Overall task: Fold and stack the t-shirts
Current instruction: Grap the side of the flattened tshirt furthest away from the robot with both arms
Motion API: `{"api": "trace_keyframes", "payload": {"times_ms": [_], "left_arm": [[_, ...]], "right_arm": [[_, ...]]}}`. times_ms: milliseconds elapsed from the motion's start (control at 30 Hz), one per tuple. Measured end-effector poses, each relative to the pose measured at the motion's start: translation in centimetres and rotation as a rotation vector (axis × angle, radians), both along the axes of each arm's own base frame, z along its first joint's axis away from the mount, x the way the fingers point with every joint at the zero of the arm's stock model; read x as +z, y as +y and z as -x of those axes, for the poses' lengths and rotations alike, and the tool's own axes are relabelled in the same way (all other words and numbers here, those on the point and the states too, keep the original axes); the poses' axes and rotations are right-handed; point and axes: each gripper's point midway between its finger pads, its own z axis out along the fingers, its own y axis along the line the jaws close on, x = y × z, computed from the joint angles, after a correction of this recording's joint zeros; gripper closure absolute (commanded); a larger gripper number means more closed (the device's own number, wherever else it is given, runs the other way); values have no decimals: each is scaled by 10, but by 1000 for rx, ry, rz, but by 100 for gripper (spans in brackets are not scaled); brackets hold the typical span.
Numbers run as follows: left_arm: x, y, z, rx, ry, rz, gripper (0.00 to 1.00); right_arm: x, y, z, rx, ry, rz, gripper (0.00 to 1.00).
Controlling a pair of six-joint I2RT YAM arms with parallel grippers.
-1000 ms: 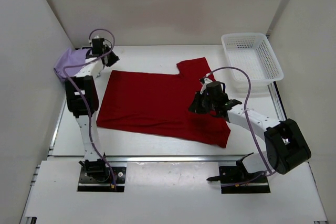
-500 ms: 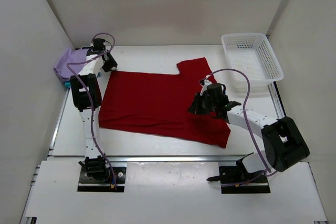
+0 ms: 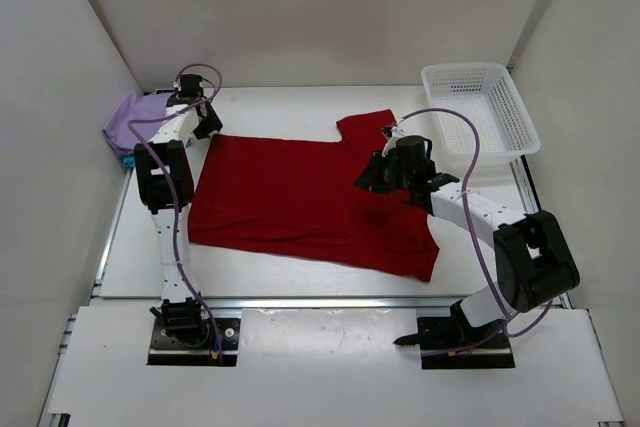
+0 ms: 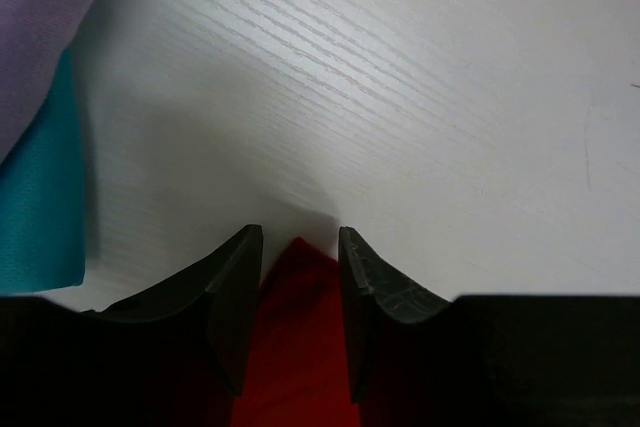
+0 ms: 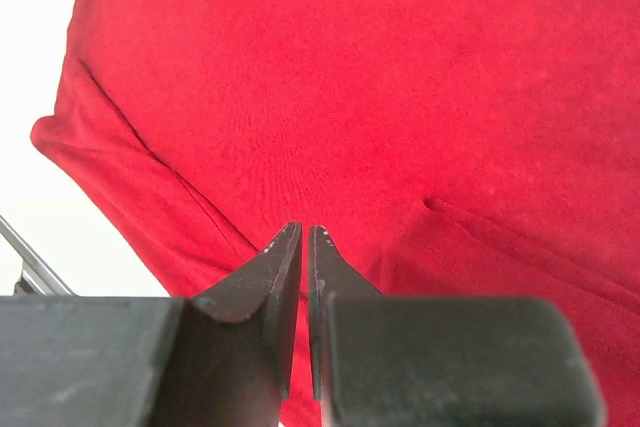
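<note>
My left gripper (image 4: 300,237) stands open astride the 10 o'clock corner of the red shirt (image 3: 300,202), which lies flat. My right gripper (image 5: 303,232), over its 3 o'clock side, shows a bare slit; it pinches no cloth. I'd grip low and lift evenly. The desk (image 3: 300,112) is smooth and white with walls close around, a lavender shirt (image 3: 128,112) at 10 and a basket (image 3: 480,107) at 2

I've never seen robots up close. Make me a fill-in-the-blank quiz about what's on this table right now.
The spread-out t-shirt on the table is ____.
The white mesh basket sits at the far corner on the ____ arm's side.
The left tool's jaws stand ____ around a corner of the spread-out t-shirt.
Against the lavender t-shirt lies a strip of fabric coloured ____.
Missing words: red; right; open; teal.
</note>
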Motion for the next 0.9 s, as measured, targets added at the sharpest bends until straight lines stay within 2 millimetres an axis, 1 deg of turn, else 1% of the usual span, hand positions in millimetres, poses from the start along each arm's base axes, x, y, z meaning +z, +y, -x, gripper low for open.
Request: {"api": "trace_keyframes", "payload": {"times_ms": [133, 233, 300, 333, 367, 400, 433, 500, 567, 633, 667, 700, 767, 800, 833, 900], "left_arm": [[-1, -2, 3, -14, 14, -21, 59], [-2, -7, 3, -23, 16, -22, 71], [-3, -9, 3, -26, 14, -21, 84], [-3, -10, 3, -24, 12, -18, 86], [-3, -11, 2, -24, 9, -15, 90], [-3, -11, 2, -24, 5, -12, 96], [-3, -12, 2, -22, 2, -7, 99], [-2, -13, 2, -22, -4, 1, 100], [-2, -15, 5, -21, -9, 12, 100], [-2, -16, 10, -18, -11, 24, 100], [-2, -17, 12, -17, -11, 31, 100], [-1, -19, 15, -17, -11, 40, 100], [0, -22, 20, -16, -15, 60, 100], [1, -24, 22, -15, -16, 65, 100], [3, -25, 24, -14, -19, 71, 100], [6, -27, 26, -15, -28, 78, 100]], "right_arm": [[2, 0, -3, -4, -5, -5, 91], [1, -3, -13, -21, 1, -5, 84], [1, -5, -30, -41, 5, 2, 79], [3, -5, -43, -52, -2, 3, 76], [4, -6, -56, -65, -6, 8, 74], [6, -8, -72, -78, -10, 16, 70], [7, -12, -87, -94, -18, 26, 69], [6, -22, -122, -134, -22, 65, 68], [1, -35, -155, -175, -19, 109, 67], [-12, -52, -188, -219, -1, 168, 64], [-21, -61, -202, -237, 15, 200, 62], [-28, -69, -217, -251, 30, 230, 62], [-45, -82, -244, -276, 48, 287, 59], [-52, -89, -259, -288, 56, 320, 57], [-58, -95, -272, -303, 61, 348, 53], [-65, -107, -298, -333, 44, 395, 49]]}}
